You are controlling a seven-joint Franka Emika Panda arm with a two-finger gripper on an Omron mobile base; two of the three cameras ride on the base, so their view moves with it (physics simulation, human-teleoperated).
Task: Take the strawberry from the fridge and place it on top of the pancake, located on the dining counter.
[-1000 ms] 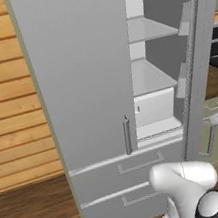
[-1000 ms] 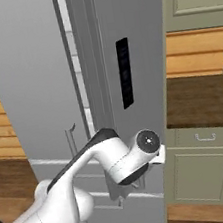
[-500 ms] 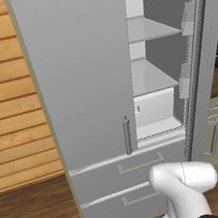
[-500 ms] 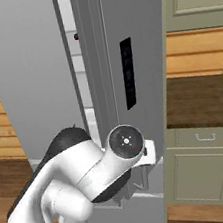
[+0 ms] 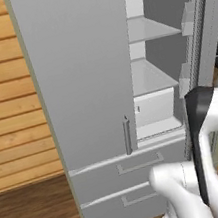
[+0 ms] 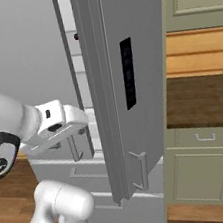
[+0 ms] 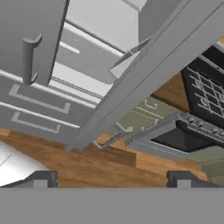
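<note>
At the fridge [image 5: 86, 84], right-hand door standing ajar, left door closed.

Item: gripper [image 7: 111, 178]. Jaws spread wide with nothing between them; a second ago they were half closed, so the hand has just let go. It has also swung away from the door's edge, which suggests the door-opening step is done and the reach inside comes next.

Item: strawberry. A small dark-red speck [image 6: 76, 37] on an upper shelf in the right base view may be it; too small to be sure. The left base view shows pale shelves [image 5: 148, 76] and a white bin, no fruit.

Item: pancake and dining counter. Not located here.

Item: hand view. Looks past the door's lower edge to the wood floor [image 7: 87, 164] and a dark oven [image 7: 192, 131] beyond, which the base views barely catch.
</note>
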